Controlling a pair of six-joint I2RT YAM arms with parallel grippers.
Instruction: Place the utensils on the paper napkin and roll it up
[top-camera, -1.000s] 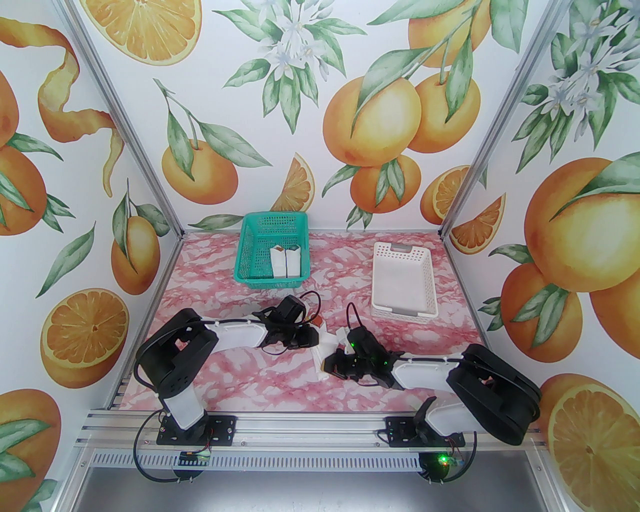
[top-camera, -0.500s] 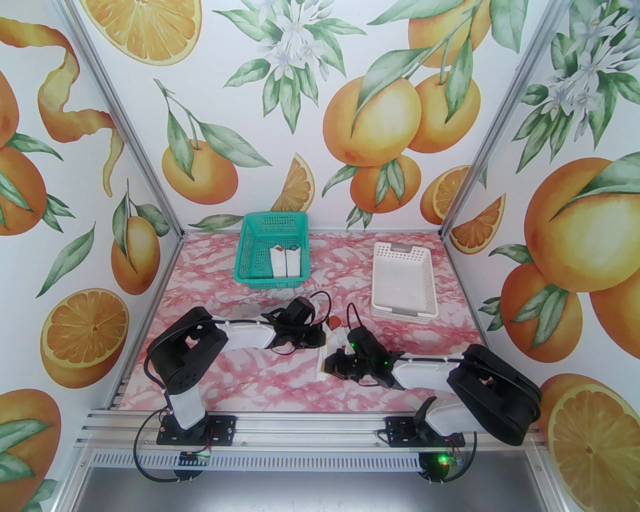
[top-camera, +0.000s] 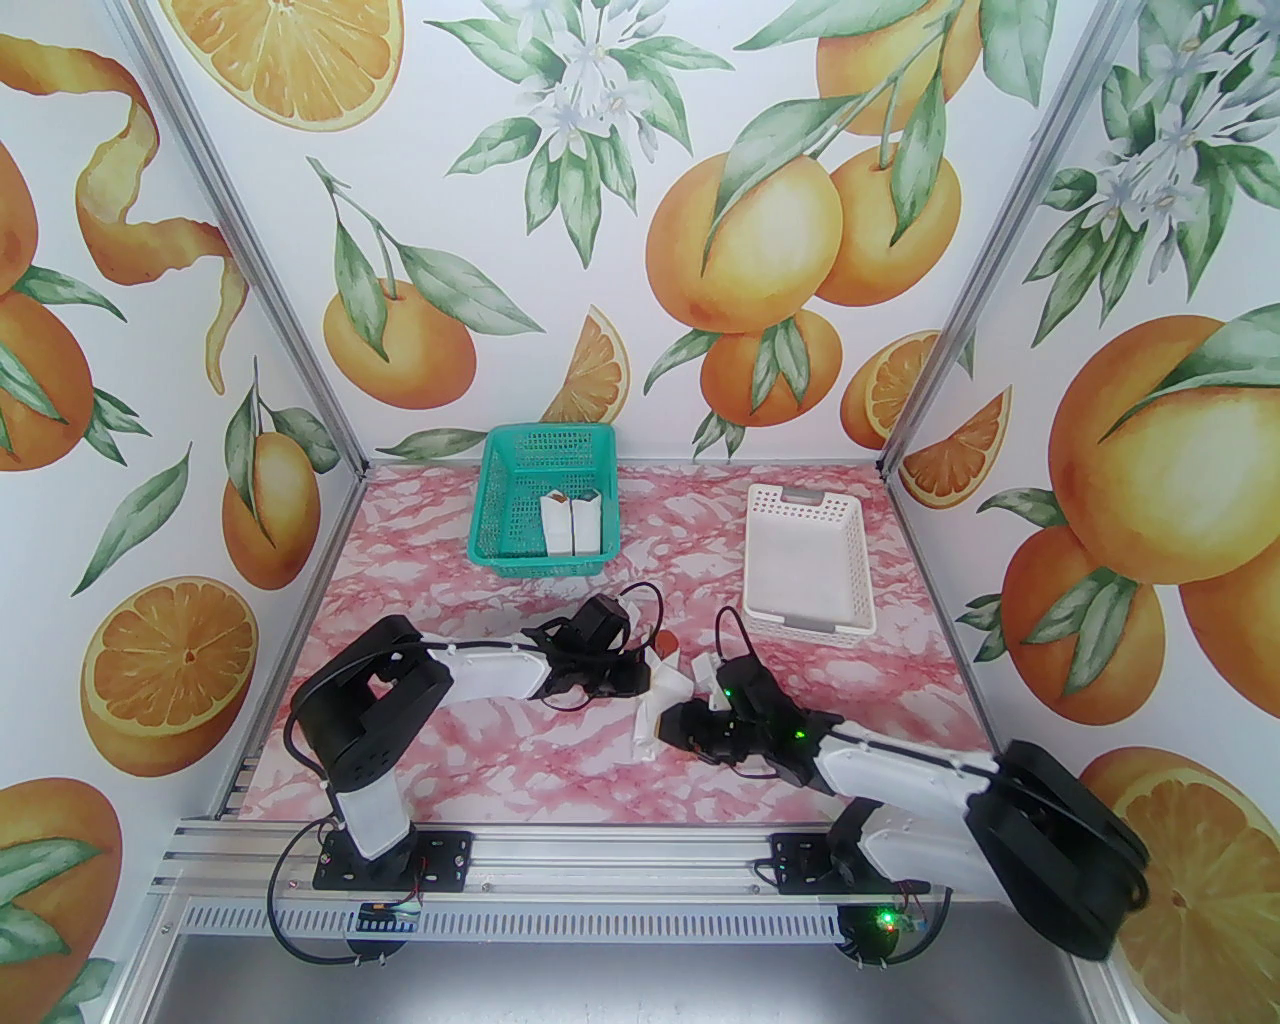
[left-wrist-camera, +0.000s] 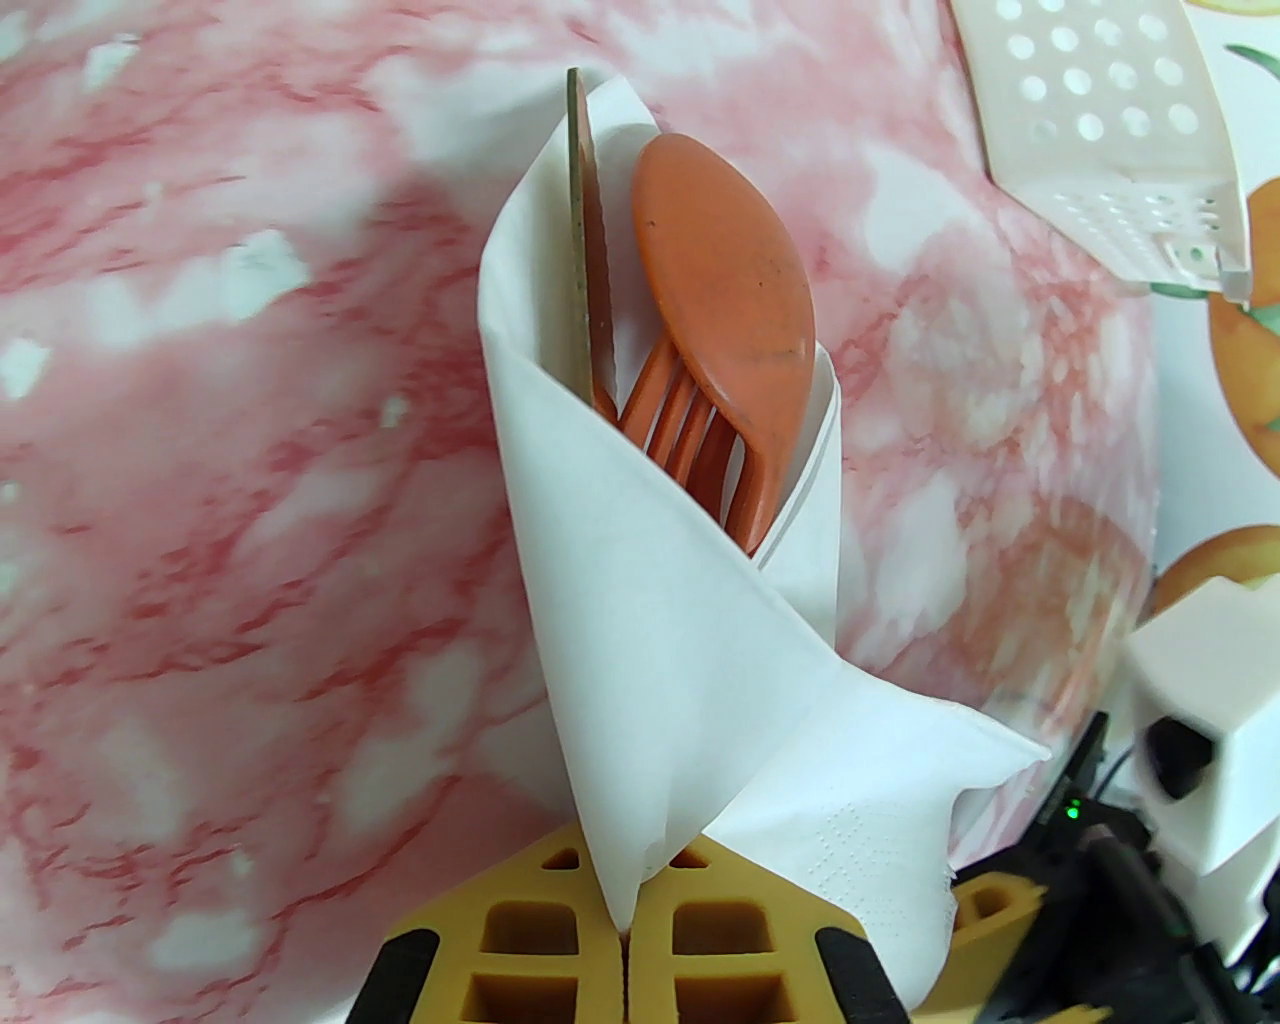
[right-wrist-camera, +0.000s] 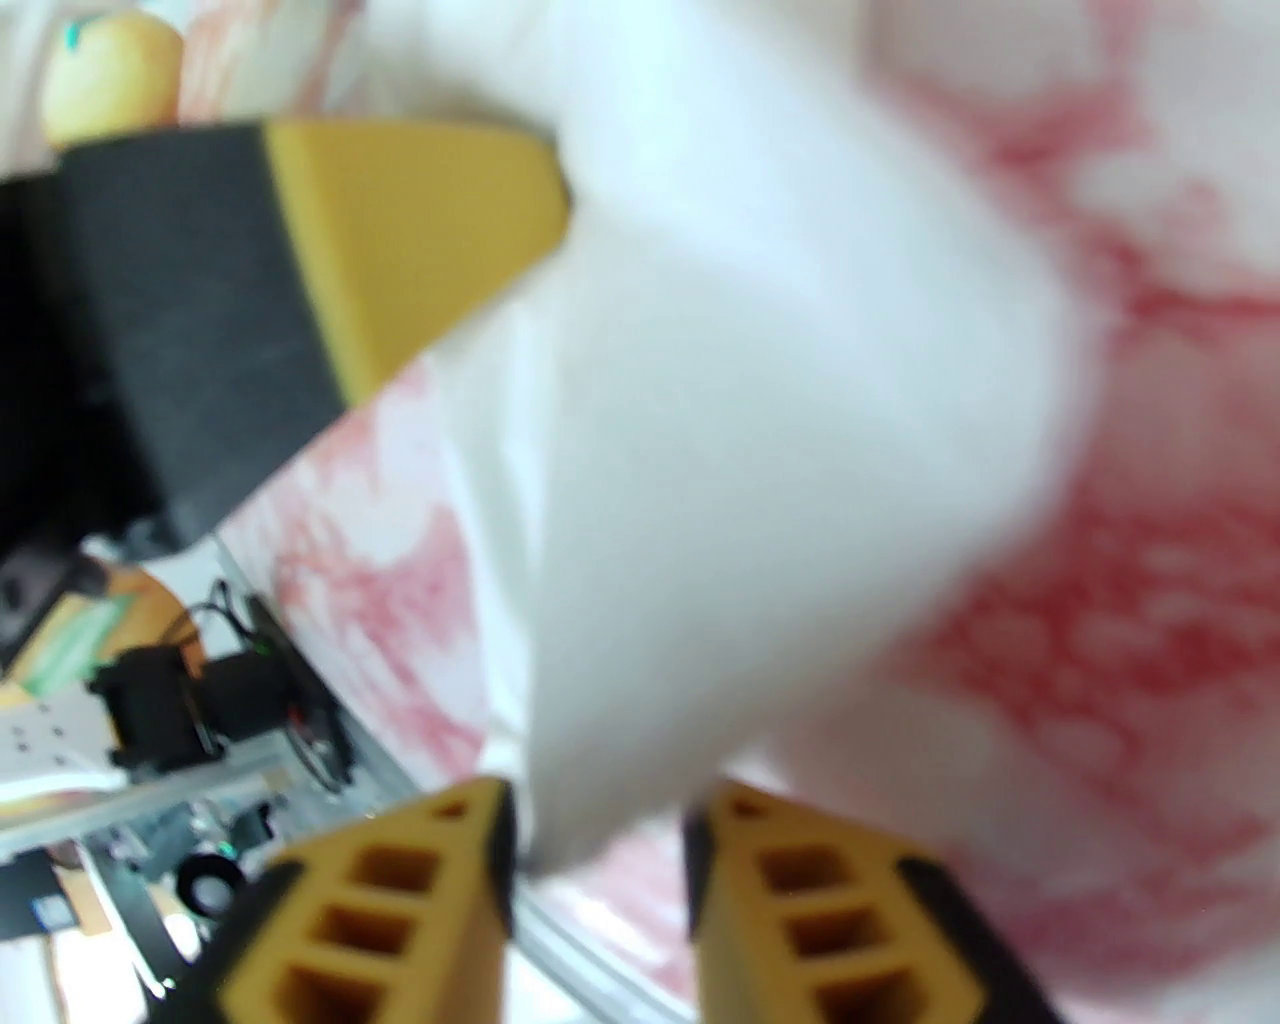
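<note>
The paper napkin (left-wrist-camera: 650, 620) is rolled into a cone around the utensils. The orange spoon (left-wrist-camera: 725, 300), the orange fork (left-wrist-camera: 680, 420) and the olive-brown knife (left-wrist-camera: 580, 230) stick out of its top. My left gripper (left-wrist-camera: 628, 940) is shut on the cone's lower tip. In the top view the napkin (top-camera: 648, 725) sits mid-table between my left gripper (top-camera: 648, 682) and my right gripper (top-camera: 668, 722), with the spoon (top-camera: 668, 640) at its far end. In the blurred right wrist view my right gripper (right-wrist-camera: 600, 850) stands open, a napkin (right-wrist-camera: 750, 400) edge hanging by the gap.
A teal basket (top-camera: 548, 432) at the back left holds two white wrapped bundles (top-camera: 572, 525). A white perforated basket (top-camera: 757, 560) stands at the back right, its corner (left-wrist-camera: 1100, 130) near the bundle. Pink marble tabletop lies bare at the front.
My right gripper has opened and let go of the napkin, and its arm has swung outward to the right. My left gripper has closed on the bundle and shifted right with it.
</note>
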